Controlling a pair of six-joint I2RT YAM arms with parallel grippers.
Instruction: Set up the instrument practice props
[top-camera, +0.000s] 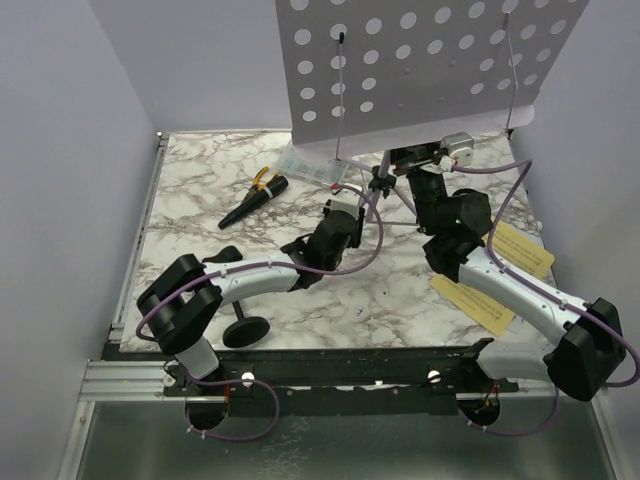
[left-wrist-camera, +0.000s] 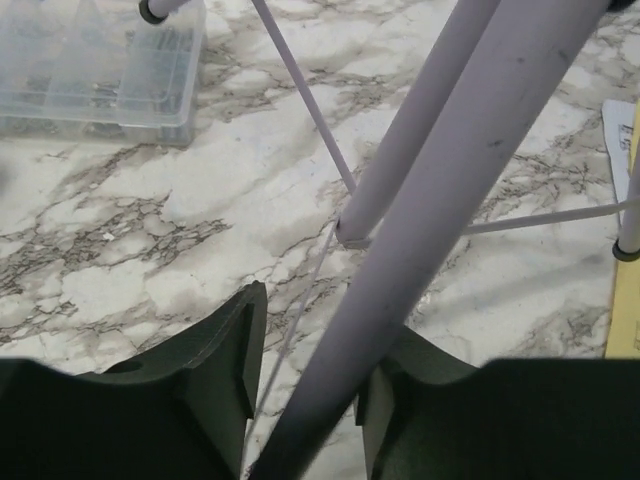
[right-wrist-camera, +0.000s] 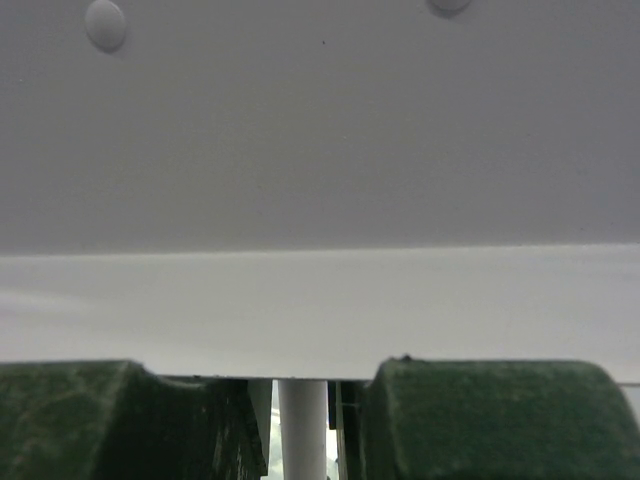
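Shows microphone (top-camera: 252, 203) and mic stand (top-camera: 243, 328) waiting near the left edge of the table (top-camera: 200, 260), left gripper (left-wrist-camera: 305, 350) with jaws apart around the music stand (top-camera: 420, 60) low on its tube, likely to brace it, right gripper (right-wrist-camera: 300, 400) clamped on its upper post near the far edge to hold it upright, yellow pages (top-camera: 522, 250) by the right edge.

We find the top external camera fixed high behind the arm bases. It looks down from the near edge of the worktop (top-camera: 380, 300) toward the far edge and takes in the whole surface. The left wrist camera sits low and close, angled down toward the far edge. The right wrist camera sits almost against the music stand (top-camera: 420, 60), which all three views share.
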